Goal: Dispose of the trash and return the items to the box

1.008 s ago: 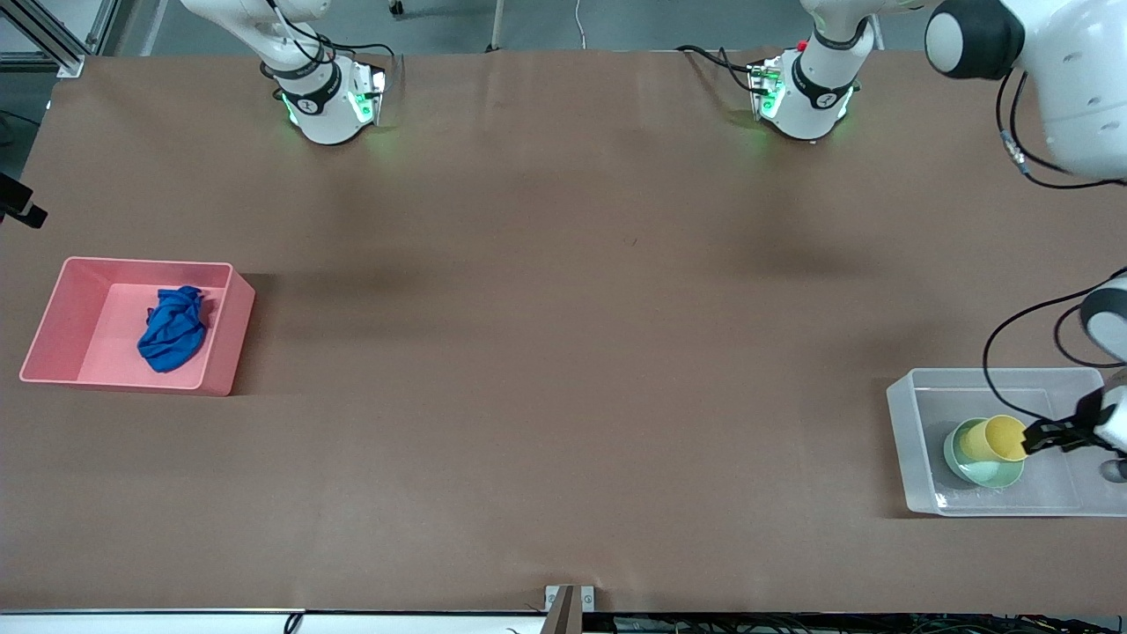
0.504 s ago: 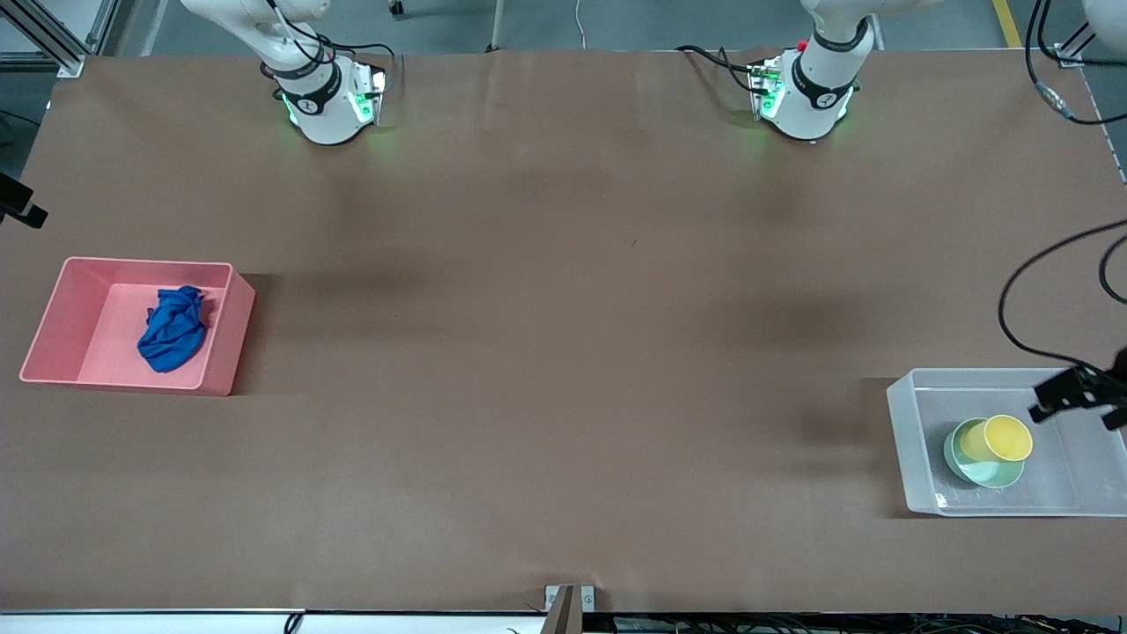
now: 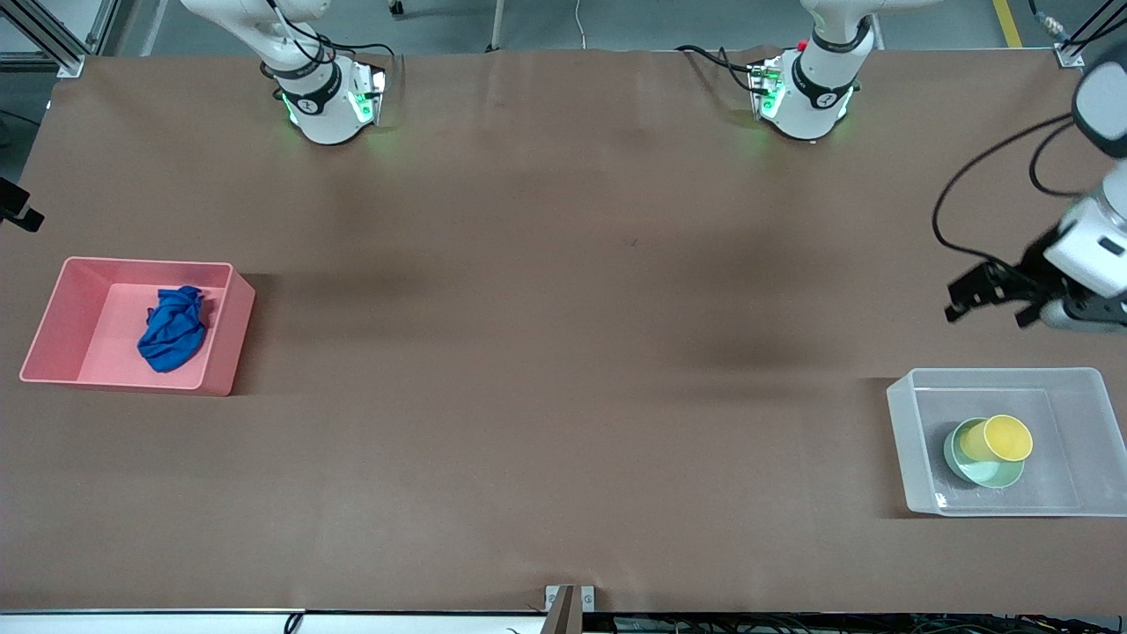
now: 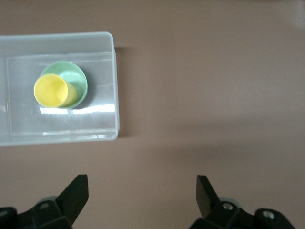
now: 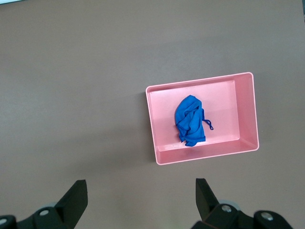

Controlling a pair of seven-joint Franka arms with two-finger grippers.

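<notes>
My left tool [image 3: 990,301] hangs empty, fingers spread, over the surface [image 3: 563,352] beside the box [image 3: 907,440] holding cup [image 3: 1004,438] and bowl [image 3: 982,471]; my right tool [image 5: 140,202] gapes too.

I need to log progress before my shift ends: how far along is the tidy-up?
It looks finished. The blue cloth wad lies in the pink bin. The yellow cup sits in the mint-green bowl, both inside the clear tub. Nothing is in hand: the left gripper is open and empty over bare table beside the tub; the right gripper is open above the table near the bin. Nothing left out.
</notes>
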